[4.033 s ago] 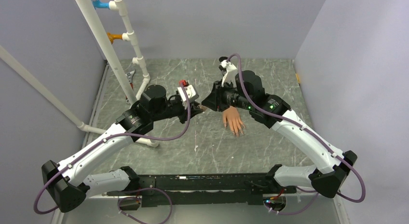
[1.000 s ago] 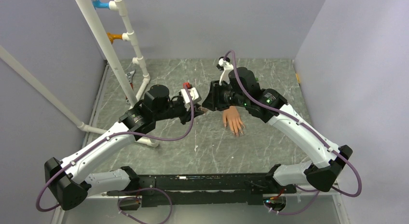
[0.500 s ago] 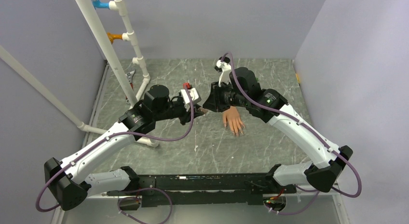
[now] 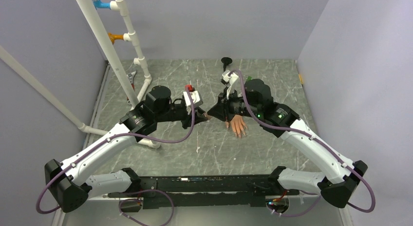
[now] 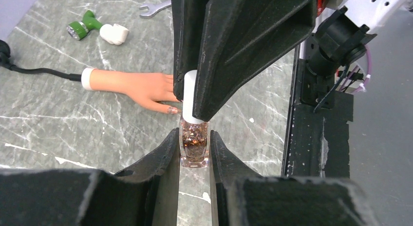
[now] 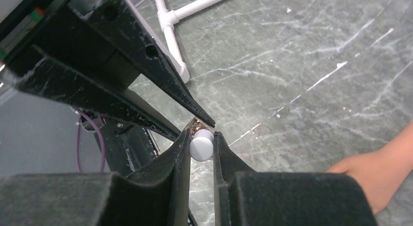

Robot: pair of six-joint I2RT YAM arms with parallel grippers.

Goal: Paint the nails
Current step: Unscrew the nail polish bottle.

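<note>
One peach rubber mannequin hand (image 4: pixel 237 123) with a white cuff lies flat near the middle of the grey-green marbled counter (image 4: pixel 209 148). Its wrist points to the back wall and its fingers to the arm bases. Its nails (image 5: pixel 172 110) are tiny; one fingertip shows just beside the cap in the left wrist view.

Open room: bare counter from the fingertips to the near edge, and, but for one wrench, rightward to the side wall. The left rear is taken up by one white pipe frame (image 4: pixel 127 28).

Just left of the hand, one small glass bottle (image 5: pixel 194 147) of brown glitter polish. The left gripper (image 5: pixel 194 138) has its jaws clamped on the bottle's sides. The right gripper (image 6: pixel 201 138) has its jaws closed tight on the bottle's one white cap (image 6: pixel 201 147).

To the right of the hand: one steel wrench. Behind the wrist: one green-and-white torch-like tool (image 5: pixel 97 30), one black cable (image 5: pixel 39 71).
</note>
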